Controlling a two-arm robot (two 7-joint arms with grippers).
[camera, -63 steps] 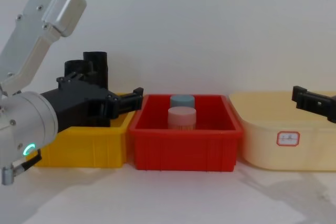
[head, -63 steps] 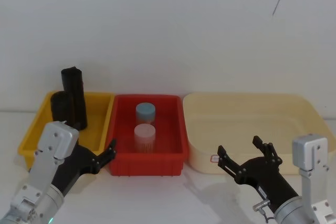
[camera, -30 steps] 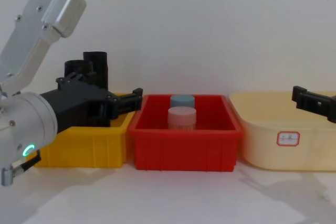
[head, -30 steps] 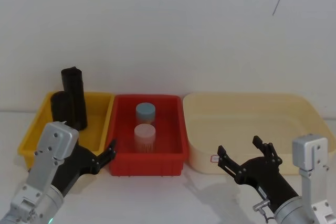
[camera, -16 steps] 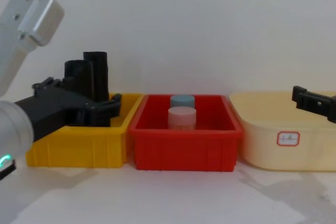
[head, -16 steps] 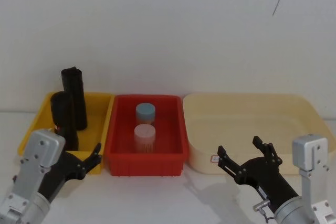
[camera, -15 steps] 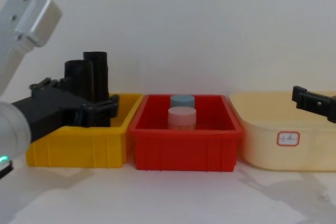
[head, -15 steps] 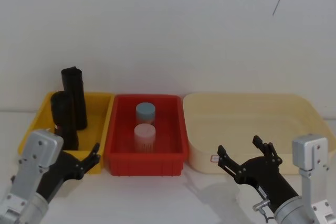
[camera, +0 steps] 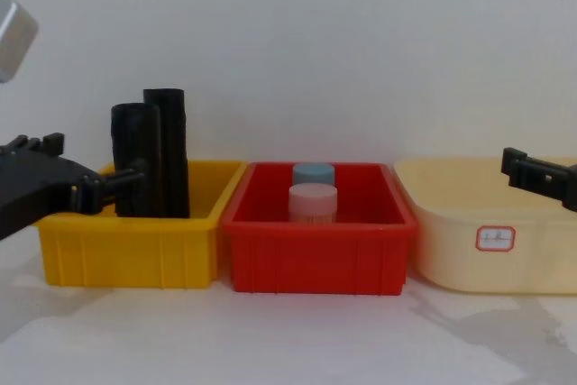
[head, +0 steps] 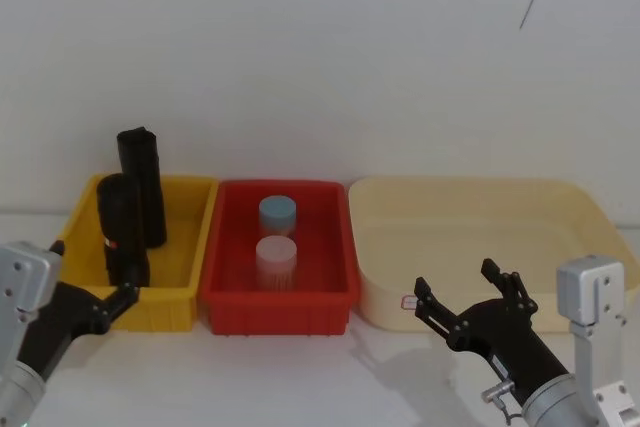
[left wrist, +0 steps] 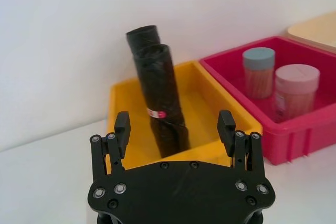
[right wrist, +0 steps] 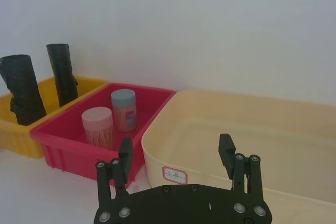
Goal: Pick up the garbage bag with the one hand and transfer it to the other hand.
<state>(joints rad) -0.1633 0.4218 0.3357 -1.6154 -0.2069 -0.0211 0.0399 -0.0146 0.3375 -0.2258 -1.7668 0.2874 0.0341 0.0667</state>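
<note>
Lower left of the head view, left gripper [head: 92, 268] gapes empty before the yellow bin [head: 170, 309]; bag [head: 122, 222] stands inside. Lower right, right gripper [head: 455, 280] hangs spread. Left wrist view: bag centred beyond open fingers [left wrist: 122, 124], ungrasped. Pickup and handover remain.

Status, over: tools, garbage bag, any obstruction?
Left tool open, short of yellow bin, facing garbage bag. Right tool open, idle before cream tub. Bag upright in bin, ungrasped, plain roll behind it.

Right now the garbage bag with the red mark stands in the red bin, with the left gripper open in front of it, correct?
No: the garbage bag stands in the yellow bin, as the left wrist view shows. The left gripper is open in front of it.
</note>
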